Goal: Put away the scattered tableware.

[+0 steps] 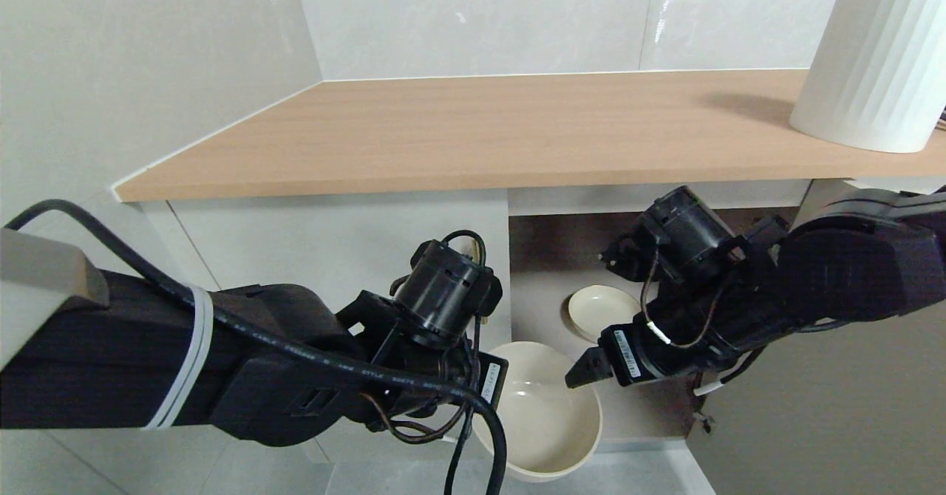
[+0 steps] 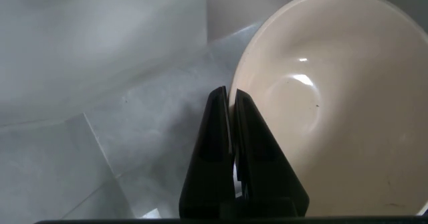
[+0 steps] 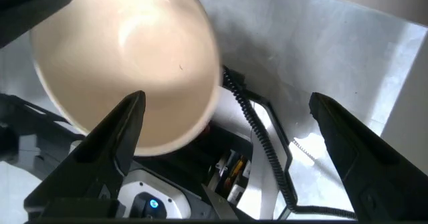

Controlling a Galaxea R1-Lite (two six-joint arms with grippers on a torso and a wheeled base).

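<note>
In the head view a wooden countertop (image 1: 473, 133) runs across the frame, and a white ribbed cylinder (image 1: 876, 59) stands on its right end. Under the countertop an open cabinet compartment (image 1: 539, 258) holds a small cream plate (image 1: 602, 312) lying flat on its floor. Below the countertop's front edge, in front of that compartment, hangs a cream bowl (image 1: 547, 414), tilted with its opening facing up. The left gripper (image 1: 485, 395) is at the bowl's left rim. The right gripper (image 1: 591, 366) hovers close by the bowl's far right rim, under the countertop. Each gripper carries a small white sticker (image 1: 623, 353) whose print is too fine to read.

In the left wrist view the left gripper (image 2: 231, 100) has its two black fingers (image 2: 215, 130) pinched together on the bowl (image 2: 334, 103), one on each side of the rim, over grey floor tiles (image 2: 134, 137).

In the right wrist view the right gripper (image 3: 227, 110) has its fingers (image 3: 120, 127) spread wide with the bowl's rim between them. The bowl (image 3: 127, 57) reaches past one fingertip, which is over its opening.
</note>
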